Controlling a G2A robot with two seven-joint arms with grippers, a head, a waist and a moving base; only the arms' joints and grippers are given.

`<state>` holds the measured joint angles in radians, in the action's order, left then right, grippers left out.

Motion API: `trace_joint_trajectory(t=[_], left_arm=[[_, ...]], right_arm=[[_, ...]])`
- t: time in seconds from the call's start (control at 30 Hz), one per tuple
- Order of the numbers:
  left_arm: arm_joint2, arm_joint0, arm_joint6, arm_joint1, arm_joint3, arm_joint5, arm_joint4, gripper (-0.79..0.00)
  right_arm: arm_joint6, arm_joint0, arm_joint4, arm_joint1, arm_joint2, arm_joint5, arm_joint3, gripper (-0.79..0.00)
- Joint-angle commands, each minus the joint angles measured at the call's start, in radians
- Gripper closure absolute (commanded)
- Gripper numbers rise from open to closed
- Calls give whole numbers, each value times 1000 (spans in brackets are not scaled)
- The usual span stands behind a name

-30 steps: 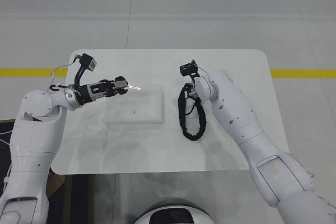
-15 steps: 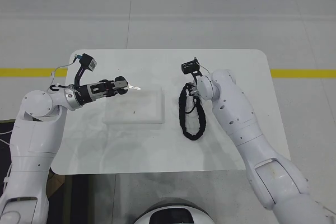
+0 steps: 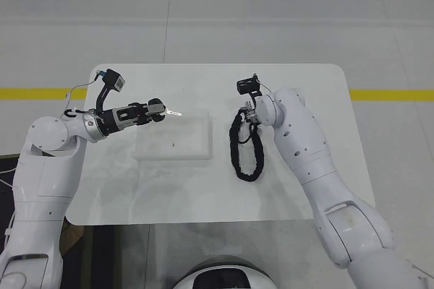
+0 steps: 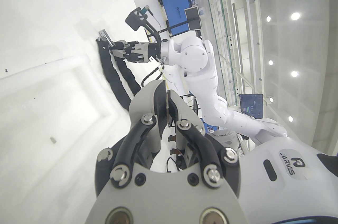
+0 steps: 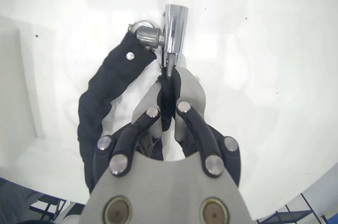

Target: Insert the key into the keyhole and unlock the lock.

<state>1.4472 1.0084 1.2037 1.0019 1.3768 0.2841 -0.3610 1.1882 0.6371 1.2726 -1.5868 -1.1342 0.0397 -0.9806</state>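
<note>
White rounded-corner table (image 3: 311, 87), with a shallow white rectangular tray (image 3: 173, 141) near its middle. A black fabric-sleeved chain (image 3: 247, 155) lies in a loop just beside the tray on the right arm's side, its upper end lifted. There the right gripper (image 5: 169, 82) has its fingers closed tight on the sleeved chain end, directly under the chrome cylindrical lock body (image 5: 175, 27). The cylinder's long axis runs straight out from the fingertips, and the other chain end pins into its side. Keyhole face hidden; cannot tell which end carries it. Off the tray's far corner, the left gripper (image 3: 159, 110) is pinched hard on a small silver key (image 3: 173, 113). The blade sticks out past the fingertips and points across toward the right arm. Key tip and lock are well apart, with the tray's far edge between them. Judgement: that gap must close, and blade and cylinder need one shared line first.
</note>
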Motion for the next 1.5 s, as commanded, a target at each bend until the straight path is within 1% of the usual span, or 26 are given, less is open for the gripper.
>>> trace_joint_trajectory(t=[0.0,0.23,0.37,0.4,0.43,0.47,0.7,0.73,0.77,0.8,0.87,0.93,1.1,1.27,1.37,1.43,1.47], left_arm=[[0,0,0,0,0,0,0,0],[0,0,0,0,0,0,0,0],[0,0,0,0,0,0,0,0],[0,0,0,0,0,0,0,0],[0,0,0,0,0,0,0,0],[0,0,0,0,0,0,0,0],[0,0,0,0,0,0,0,0],[0,0,0,0,0,0,0,0],[0,0,0,0,0,0,0,0],[0,0,0,0,0,0,0,0],[0,0,0,0,0,0,0,0],[0,0,0,0,0,0,0,0],[0,0,0,0,0,0,0,0],[0,0,0,0,0,0,0,0],[0,0,0,0,0,0,0,0],[0,0,0,0,0,0,0,0],[0,0,0,0,0,0,0,0]], right_arm=[[7,13,-43,11,-53,-48,-55,0],[45,80,-255,78,-222,-259,-223,0],[107,158,-381,104,-308,-384,-319,0],[141,185,-421,107,-322,-425,-350,0],[188,217,-465,113,-343,-442,-393,0],[203,227,-467,116,-350,-440,-410,0],[203,227,-467,116,-350,-440,-410,0],[181,294,-503,118,-351,-443,-445,0],[178,342,-579,120,-362,-446,-482,0],[183,363,-666,124,-383,-448,-499,0],[183,373,-798,133,-424,-460,-495,0],[195,365,-980,142,-458,-476,-456,0],[240,327,-1429,167,-480,-432,-321,0],[308,273,-1761,183,-435,-364,-167,0],[348,240,-1907,184,-391,-324,-81,0],[348,221,-2008,183,-343,-322,-36,0],[348,213,-2054,183,-313,-303,-25,0]])
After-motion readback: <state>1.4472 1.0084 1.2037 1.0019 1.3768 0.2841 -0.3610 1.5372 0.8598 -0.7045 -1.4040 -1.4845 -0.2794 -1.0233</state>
